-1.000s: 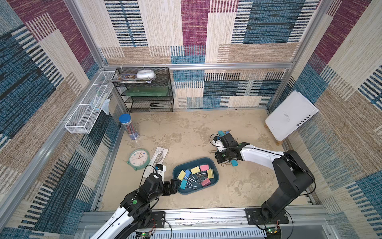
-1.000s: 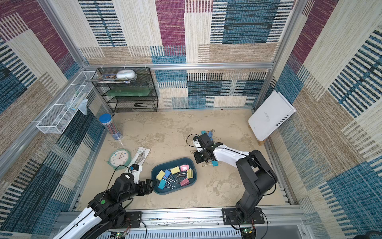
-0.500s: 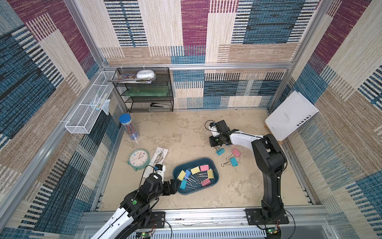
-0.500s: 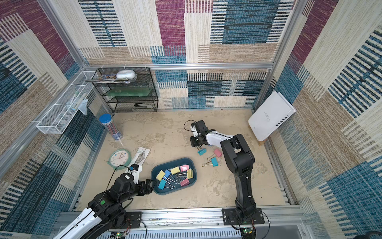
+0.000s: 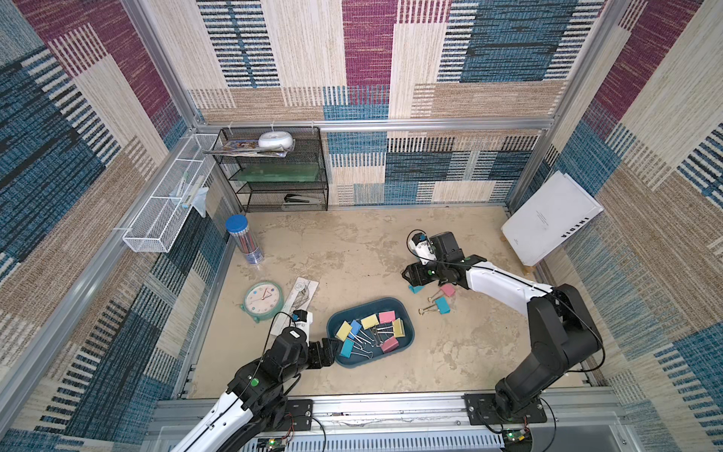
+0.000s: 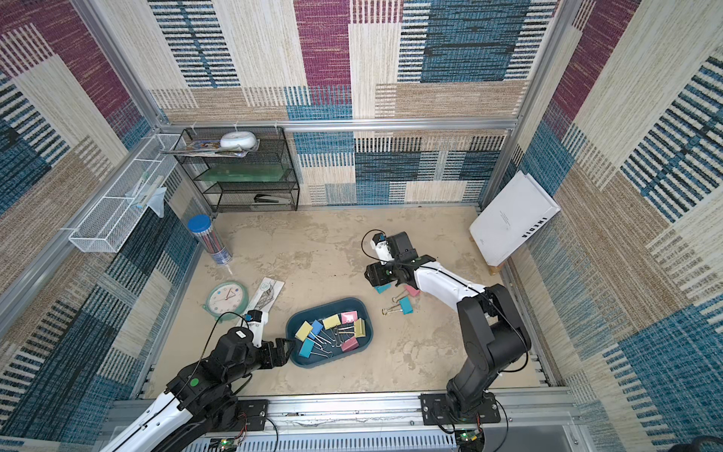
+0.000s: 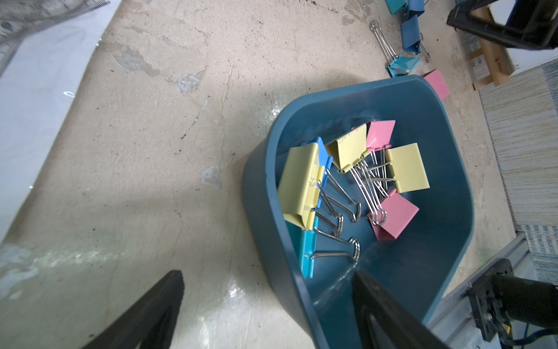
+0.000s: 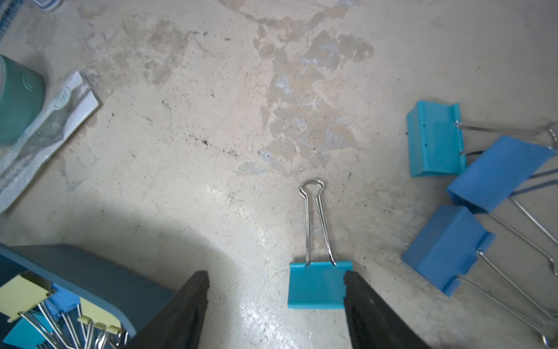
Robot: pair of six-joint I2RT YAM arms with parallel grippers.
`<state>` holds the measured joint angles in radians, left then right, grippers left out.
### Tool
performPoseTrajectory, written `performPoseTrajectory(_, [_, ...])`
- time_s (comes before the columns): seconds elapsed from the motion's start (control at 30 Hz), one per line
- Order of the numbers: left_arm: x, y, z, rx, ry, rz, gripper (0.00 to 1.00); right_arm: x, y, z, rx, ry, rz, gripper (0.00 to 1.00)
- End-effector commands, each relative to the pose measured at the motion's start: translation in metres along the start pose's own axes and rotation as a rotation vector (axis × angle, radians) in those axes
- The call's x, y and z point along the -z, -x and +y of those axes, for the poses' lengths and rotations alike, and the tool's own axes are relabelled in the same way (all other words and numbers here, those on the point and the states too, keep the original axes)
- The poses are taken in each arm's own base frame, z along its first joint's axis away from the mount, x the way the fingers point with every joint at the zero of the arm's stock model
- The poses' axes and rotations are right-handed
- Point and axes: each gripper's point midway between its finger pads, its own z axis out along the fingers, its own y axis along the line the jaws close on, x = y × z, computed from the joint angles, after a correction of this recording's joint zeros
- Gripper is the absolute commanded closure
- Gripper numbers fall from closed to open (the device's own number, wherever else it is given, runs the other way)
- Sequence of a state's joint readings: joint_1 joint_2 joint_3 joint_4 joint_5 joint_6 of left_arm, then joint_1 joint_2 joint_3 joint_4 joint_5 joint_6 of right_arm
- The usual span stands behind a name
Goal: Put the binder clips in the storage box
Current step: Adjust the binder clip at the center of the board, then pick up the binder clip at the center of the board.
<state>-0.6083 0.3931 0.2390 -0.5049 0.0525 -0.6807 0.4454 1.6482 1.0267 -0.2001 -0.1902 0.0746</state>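
Binder clips: a good bunch sit piled in the box with handles tangled; a few lie loose on the table by the right arm.
Storage box: on the table, right in front of the left arm.
Left pincer: wide open, holding nothing, one finger inside the box wall and one outside. My guess is it's there to steady the tub.
Right pincer: spread open, low over a teal clip lying flat. The body lies below the fingers, touching neither, not gripped.
Next: probably squeeze the body, since the wire handles look slippery.
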Motion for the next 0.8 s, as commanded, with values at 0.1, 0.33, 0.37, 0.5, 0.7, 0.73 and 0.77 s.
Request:
performPoseTrajectory(0.1, [0.000,-0.001,0.000,-0.003,-0.007,-0.001,0.09,-0.008,-0.040,-0.019,0.045,-0.084,0.095,0.17])
performPoseTrajectory(0.33, [0.000,-0.001,-0.001,-0.003,-0.008,-0.002,0.09,-0.021,-0.047,-0.024,0.059,-0.092,0.117,0.13])
performPoseTrajectory(0.37, [0.000,-0.001,0.000,-0.003,-0.007,0.000,0.09,-0.024,-0.048,-0.024,0.063,-0.090,0.122,0.13])
performPoseTrajectory(0.5, [-0.001,-0.002,0.000,-0.003,-0.007,0.002,0.09,-0.033,-0.051,-0.029,0.069,-0.104,0.132,0.13])
performPoseTrajectory(0.7, [-0.001,-0.001,0.000,-0.004,-0.007,0.000,0.09,-0.045,-0.048,-0.032,0.084,-0.105,0.141,0.15])
performPoseTrajectory(0.73, [-0.001,-0.001,-0.001,-0.003,-0.009,0.000,0.09,-0.045,-0.049,-0.031,0.084,-0.101,0.146,0.18])
performPoseTrajectory(0.77, [-0.001,-0.001,0.000,-0.003,-0.009,0.000,0.09,-0.047,-0.051,-0.031,0.083,-0.095,0.155,0.22])
